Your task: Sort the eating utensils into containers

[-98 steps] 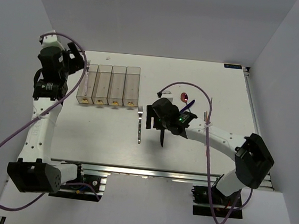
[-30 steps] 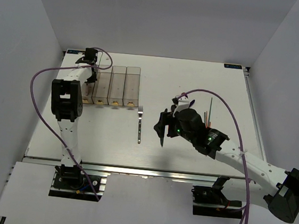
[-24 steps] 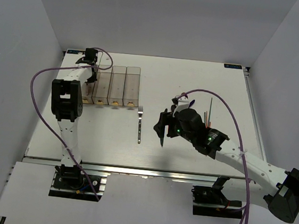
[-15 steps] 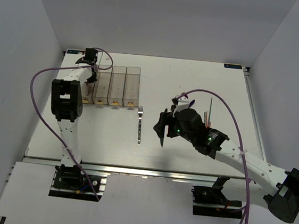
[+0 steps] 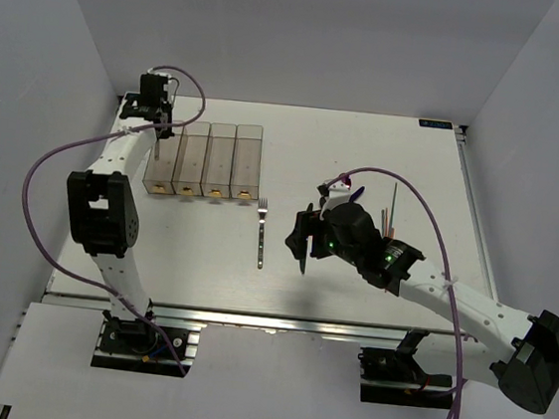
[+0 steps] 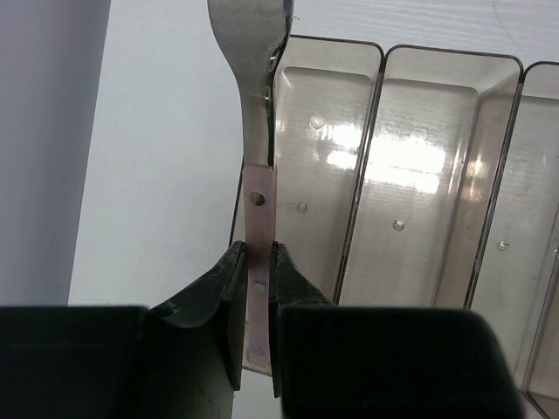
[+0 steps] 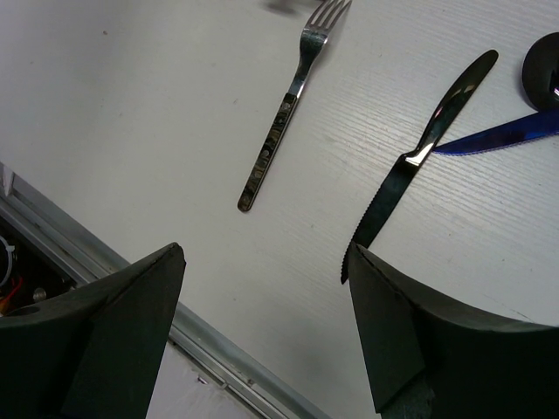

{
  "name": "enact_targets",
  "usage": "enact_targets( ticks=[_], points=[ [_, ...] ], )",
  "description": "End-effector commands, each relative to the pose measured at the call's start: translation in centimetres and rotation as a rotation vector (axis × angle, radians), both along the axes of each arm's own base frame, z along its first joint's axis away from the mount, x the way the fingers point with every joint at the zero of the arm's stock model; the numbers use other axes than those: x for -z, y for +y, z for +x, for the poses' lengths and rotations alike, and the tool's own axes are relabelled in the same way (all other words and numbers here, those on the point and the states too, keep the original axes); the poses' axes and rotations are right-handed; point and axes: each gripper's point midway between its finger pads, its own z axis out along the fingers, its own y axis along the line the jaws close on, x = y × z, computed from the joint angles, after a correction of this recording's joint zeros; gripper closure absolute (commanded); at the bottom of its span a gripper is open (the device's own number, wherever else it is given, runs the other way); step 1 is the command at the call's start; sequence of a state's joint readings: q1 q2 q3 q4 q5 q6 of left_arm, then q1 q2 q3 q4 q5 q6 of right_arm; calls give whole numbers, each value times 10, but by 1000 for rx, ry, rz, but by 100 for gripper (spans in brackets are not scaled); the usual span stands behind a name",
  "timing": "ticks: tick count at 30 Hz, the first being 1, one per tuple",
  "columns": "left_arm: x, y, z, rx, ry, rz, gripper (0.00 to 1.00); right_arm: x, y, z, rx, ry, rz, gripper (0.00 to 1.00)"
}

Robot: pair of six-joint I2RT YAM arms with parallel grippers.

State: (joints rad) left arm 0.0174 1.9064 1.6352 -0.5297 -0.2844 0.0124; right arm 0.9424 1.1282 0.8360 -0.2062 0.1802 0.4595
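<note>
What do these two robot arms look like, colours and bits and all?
Both the left arm and right arm are slim white tubes linked by boxy black joints. A purple cable loops loosely along each one. The right arm has a small green light near its wrist. Each ends in two chunky matte-black fingers.

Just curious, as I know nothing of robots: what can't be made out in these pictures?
Left wrist view: the top edge cuts off the head of the held utensil in the left pincer.
Right wrist view: the blue knife and a dark round thing run off the right edge.
Top view: chopsticks too thin to count.
</note>
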Motion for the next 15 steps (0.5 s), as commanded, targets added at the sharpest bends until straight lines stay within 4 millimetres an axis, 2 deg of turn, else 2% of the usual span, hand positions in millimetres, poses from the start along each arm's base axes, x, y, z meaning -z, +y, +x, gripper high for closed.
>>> enact_targets(
  ticks=[1, 5, 10, 15],
  points=[
    [-1, -7, -7, 36, -15, -10, 100, -26, 4, 5, -5, -54, 45, 20],
    [8, -6, -3, 19, -20, -18, 100, -25, -1, 2, -3, -55, 47, 20],
    [35, -18, 3, 27, 15, -94, 100, -20, -7, -2, 7, -49, 42, 20],
    [47, -15, -4, 2, 50, -94, 100, -17, -10, -1, 13, -50, 31, 20]
  ],
)
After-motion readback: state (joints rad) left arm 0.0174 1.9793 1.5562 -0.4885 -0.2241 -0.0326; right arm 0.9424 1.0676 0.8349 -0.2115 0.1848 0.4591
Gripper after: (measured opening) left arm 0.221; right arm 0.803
